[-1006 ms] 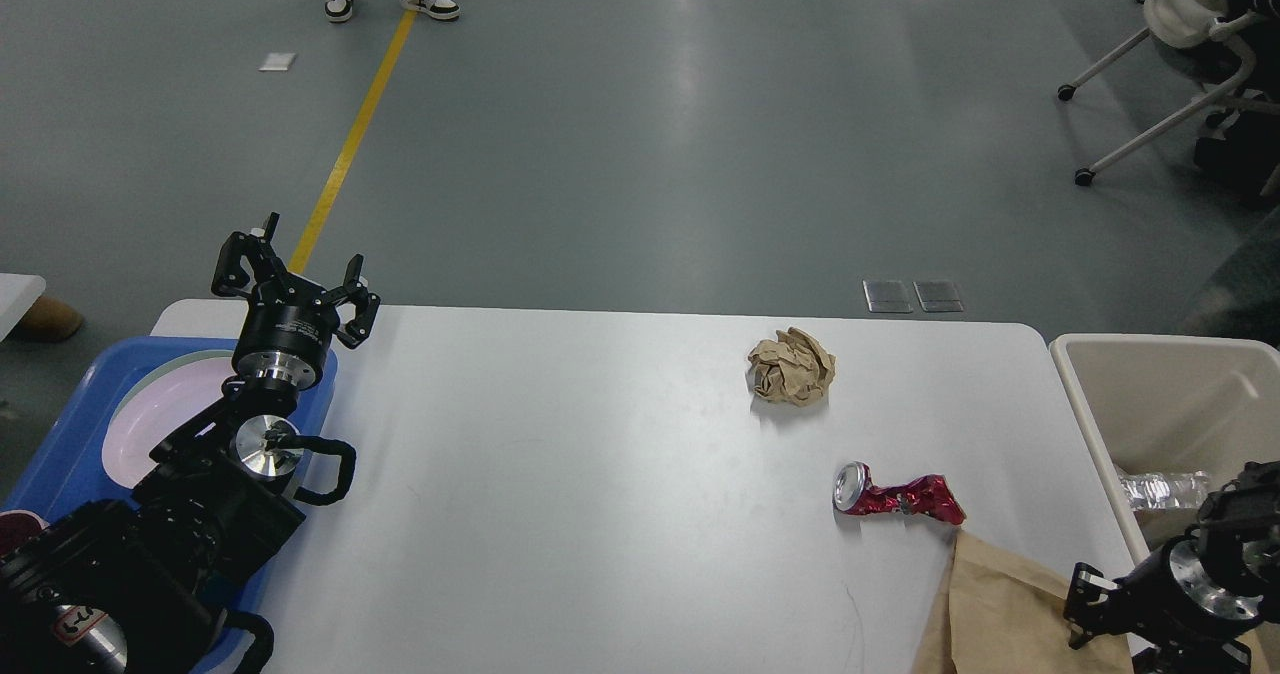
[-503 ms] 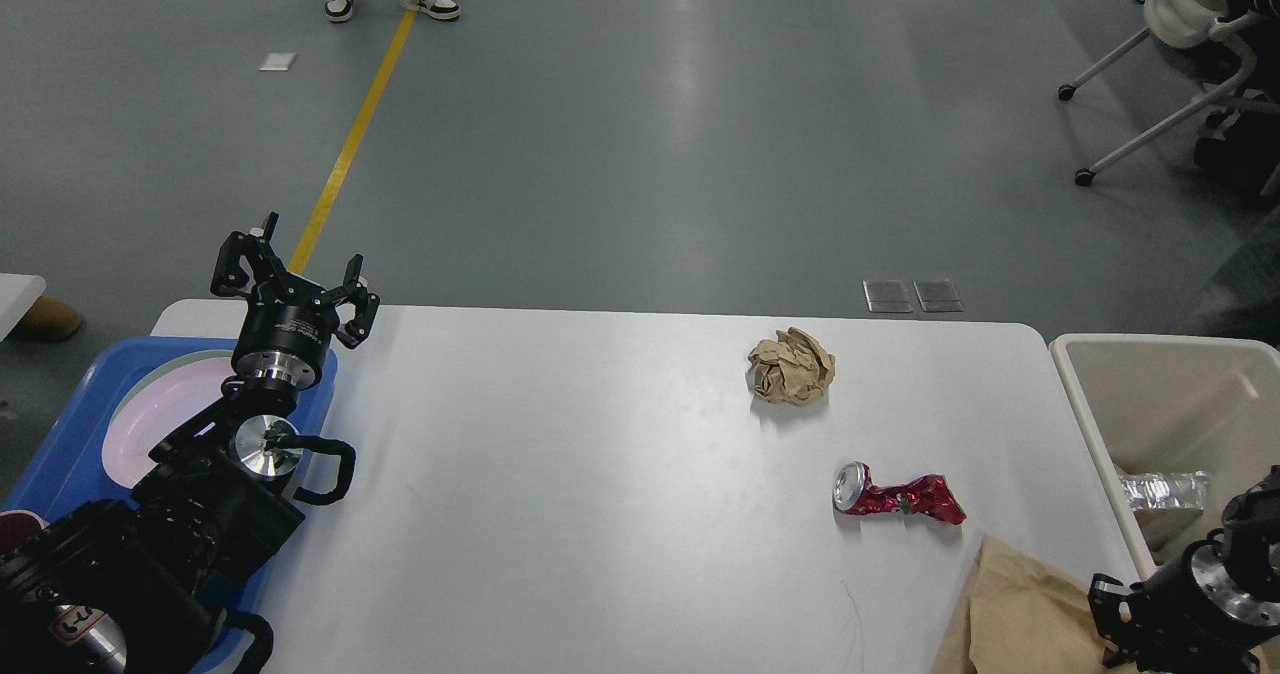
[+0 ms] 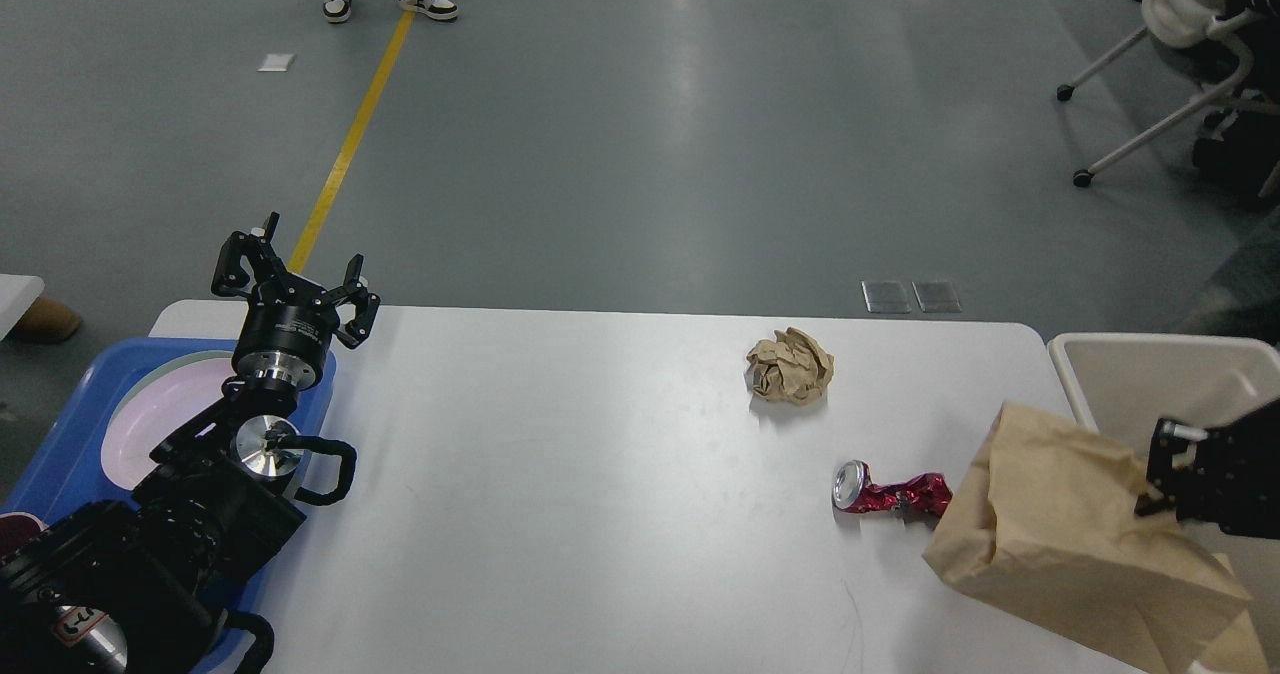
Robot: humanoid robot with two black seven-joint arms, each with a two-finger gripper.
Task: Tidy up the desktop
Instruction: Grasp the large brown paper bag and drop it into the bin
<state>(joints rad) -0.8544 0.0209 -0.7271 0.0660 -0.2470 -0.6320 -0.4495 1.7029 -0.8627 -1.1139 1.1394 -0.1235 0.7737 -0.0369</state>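
Desktop (image 3: 600,474) spans the view; beige bin (image 3: 1130,364) off its right edge. Right gripper (image 3: 1165,474) pinches paper bag (image 3: 1060,524) at the right edge: clear the bin rim before release. Left gripper (image 3: 290,274) spread, far-left corner.

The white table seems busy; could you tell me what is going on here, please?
The right end effector grips a brown paper bag, held up beside the beige bin. A crushed red can and a crumpled paper ball lie on the desktop. The left end effector is open and empty above the blue tray.
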